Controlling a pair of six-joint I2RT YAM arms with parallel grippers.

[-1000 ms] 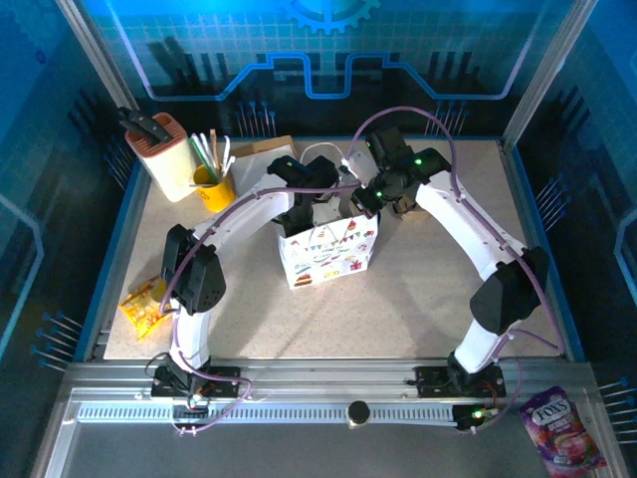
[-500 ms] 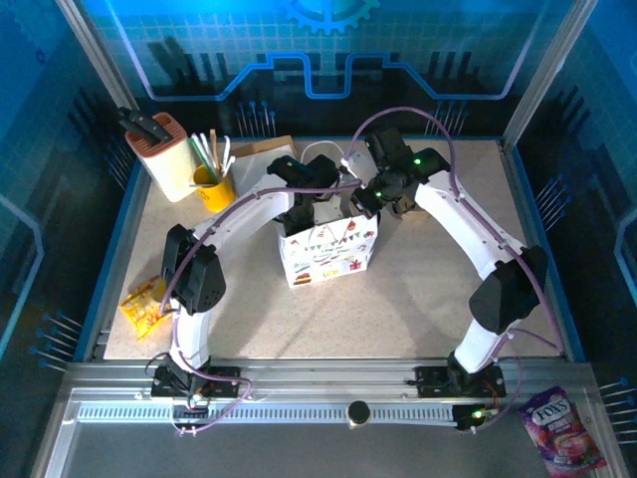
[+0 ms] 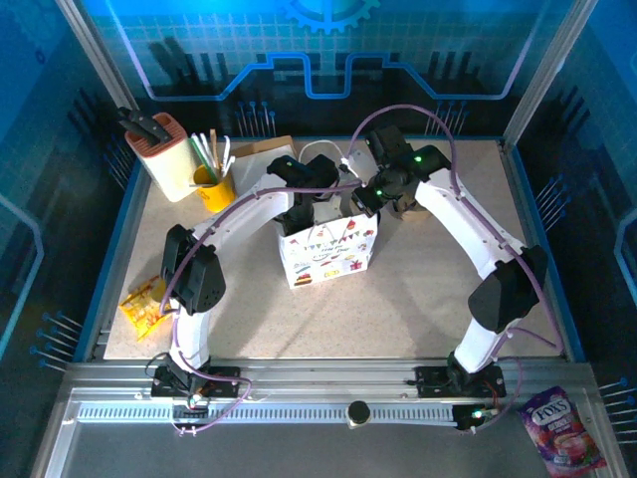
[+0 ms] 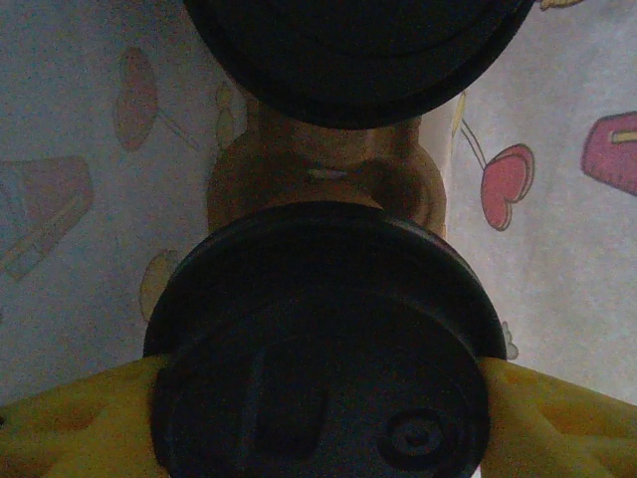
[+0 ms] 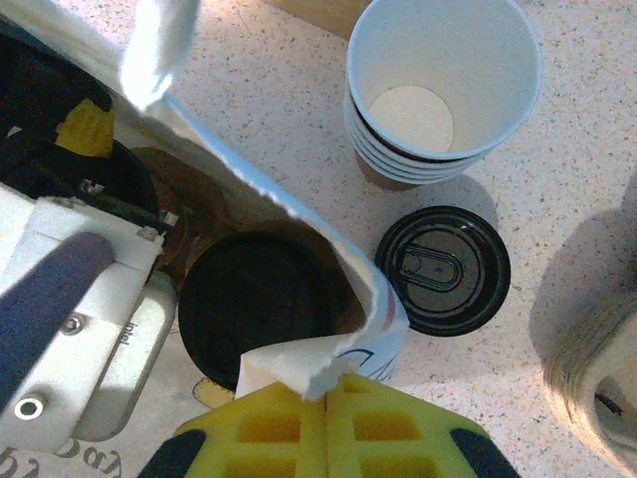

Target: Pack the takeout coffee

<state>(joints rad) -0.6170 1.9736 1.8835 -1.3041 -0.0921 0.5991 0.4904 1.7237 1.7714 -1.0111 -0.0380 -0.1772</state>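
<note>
The white printed paper bag (image 3: 328, 257) stands mid-table. My left gripper (image 3: 304, 217) reaches down into it. In the left wrist view my left gripper (image 4: 318, 398) is shut on a takeout coffee with a black lid (image 4: 318, 329), a yellow finger (image 4: 70, 423) pressing each side of it. A second lidded coffee (image 4: 348, 50) stands beyond, with the beige carrier (image 4: 318, 169) between them. My right gripper (image 5: 328, 393) is shut on the bag's rim (image 5: 299, 363), holding the mouth wide. One lidded cup (image 5: 257, 294) sits inside below it.
Beside the bag stand a stack of empty paper cups (image 5: 438, 90), a loose black lid (image 5: 443, 269) and a beige moulded piece (image 5: 597, 368). A knife block (image 3: 159, 149) and yellow utensil cup (image 3: 214, 184) stand far left. A snack packet (image 3: 144, 304) lies near left.
My right gripper has stayed still at the bag's rim. The left arm has stayed still inside the bag.
</note>
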